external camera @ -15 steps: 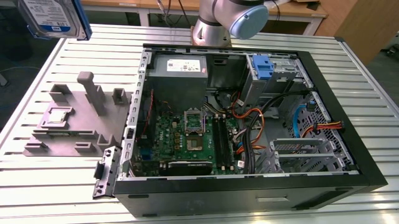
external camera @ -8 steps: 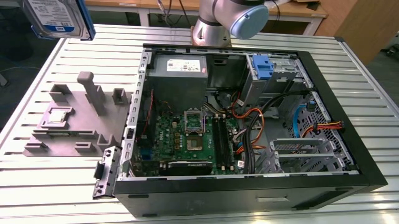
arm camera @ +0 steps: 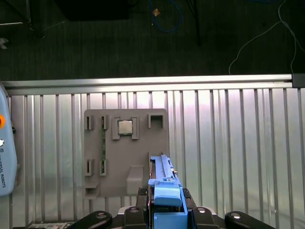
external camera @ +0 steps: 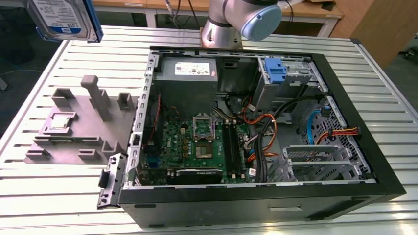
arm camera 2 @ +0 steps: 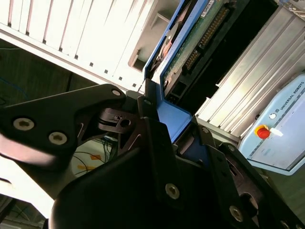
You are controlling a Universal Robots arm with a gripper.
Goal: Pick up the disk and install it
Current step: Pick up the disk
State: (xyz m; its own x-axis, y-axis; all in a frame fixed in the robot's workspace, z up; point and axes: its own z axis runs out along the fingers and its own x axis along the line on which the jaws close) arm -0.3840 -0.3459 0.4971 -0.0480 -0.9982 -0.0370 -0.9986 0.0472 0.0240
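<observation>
Top of disk (external camera: 64, 19) beyond exterior view's edge

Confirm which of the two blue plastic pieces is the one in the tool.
The blue plastic carrier framing the silver hard drive, clamped in the tool above the ribbed metal table. The other blue plastic bracket sits inside the open black computer case.

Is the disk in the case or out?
Out: the disk is held in the gripper, in the air, clear of the case.
</observation>
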